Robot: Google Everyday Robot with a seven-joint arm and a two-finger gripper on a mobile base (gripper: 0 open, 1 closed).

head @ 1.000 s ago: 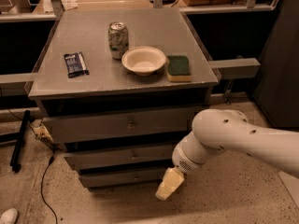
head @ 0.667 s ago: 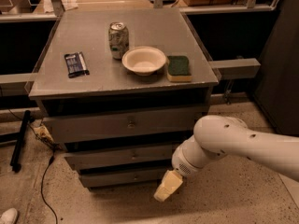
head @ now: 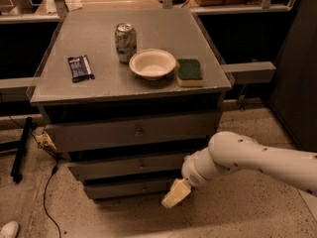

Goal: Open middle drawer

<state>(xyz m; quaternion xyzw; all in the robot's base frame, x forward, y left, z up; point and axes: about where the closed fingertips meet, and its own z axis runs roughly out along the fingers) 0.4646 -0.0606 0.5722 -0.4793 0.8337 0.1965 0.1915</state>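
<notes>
While the middle drawer (head: pixel 130 166) sits shut, second front down in the cabinet (head: pixel 74 90), the gripper (head: pixel 177 193) hangs low at the cabinet's near right, just below that drawer's right end and level with the bottom drawer (head: pixel 124 189). Whether it is released or clenched I cannot tell. Step in hand, by my judgement, is approach, with no contact on the knob (head: pixel 140 163) yet; the next move calls for a rise and a shift left to that small central knob, a firm grasp, then a straight pull toward the near side.
</notes>
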